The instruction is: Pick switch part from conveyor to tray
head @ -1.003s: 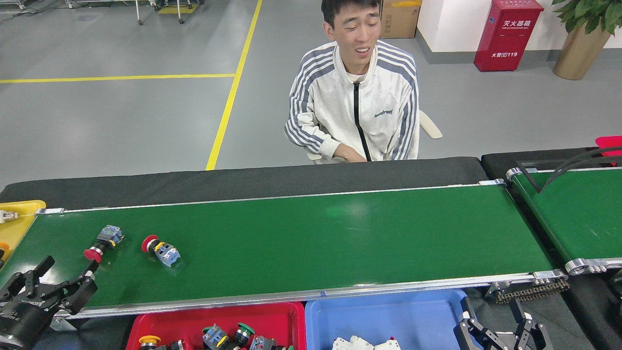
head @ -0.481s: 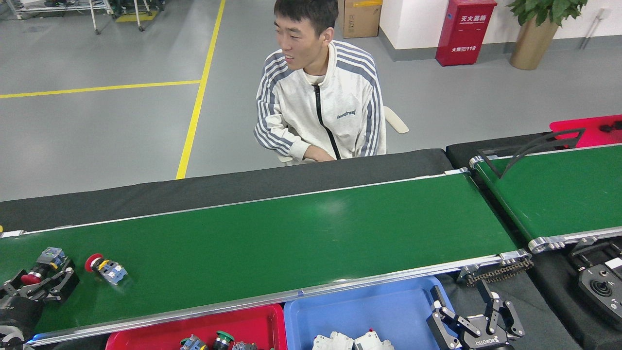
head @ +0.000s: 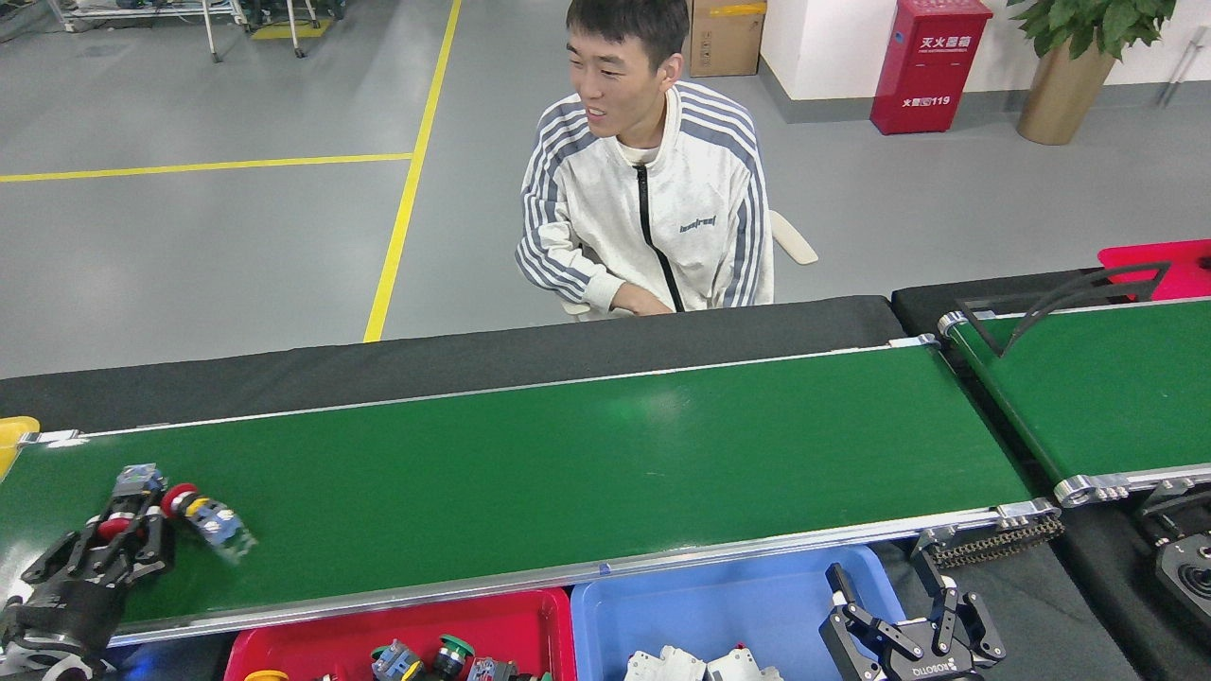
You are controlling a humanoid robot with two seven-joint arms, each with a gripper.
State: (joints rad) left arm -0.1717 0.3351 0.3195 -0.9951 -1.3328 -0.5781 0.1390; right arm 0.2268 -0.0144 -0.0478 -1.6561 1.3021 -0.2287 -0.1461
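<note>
Two switch parts at the far-left end of the glossy dark-green conveyor (head: 568, 463), edged with silver rails. One switch part (head: 128, 501), red-capped with a grey-blue blocky body, clamped between the black fingers of the left gripper (head: 123, 541). The second switch part (head: 208, 518), red mushroom cap, yellow collar, blue-grey contact block, lying on its side just right of it. Right gripper (head: 913, 629), jaws spread, hanging over the smooth blue plastic tray (head: 700, 605). Red tray (head: 397, 624) beside it, holding similar pieces.
</note>
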